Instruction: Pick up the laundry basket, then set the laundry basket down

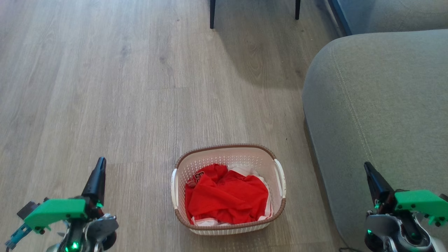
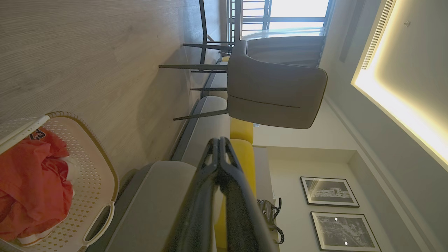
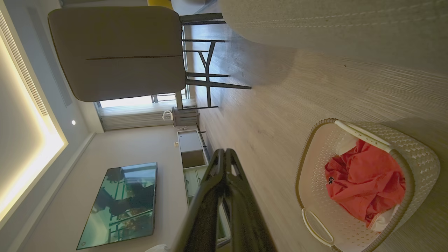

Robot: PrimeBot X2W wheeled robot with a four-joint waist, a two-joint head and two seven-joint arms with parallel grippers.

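Note:
The laundry basket (image 1: pixel 229 154) stands on the wooden floor at the bottom middle of the head view, cream-white and perforated with a brown rim and a white handle on each side. Red and white clothes lie inside it. It also appears at the lower left of the left wrist view, laundry basket (image 2: pixel 94 175), and at the lower right of the right wrist view, laundry basket (image 3: pixel 416 157). My left gripper (image 1: pixel 100 162) hangs shut to the basket's left, well apart from it, its tips together (image 2: pixel 219 140). My right gripper (image 1: pixel 366 166) is shut on nothing to the basket's right, over the sofa edge, tips meeting (image 3: pixel 224 151).
A grey sofa (image 1: pixel 381 115) fills the right side, close to the basket's right handle. Dark chair legs (image 1: pixel 212 14) stand at the far top middle. Open wooden floor (image 1: pixel 105 87) stretches to the left and ahead of the basket.

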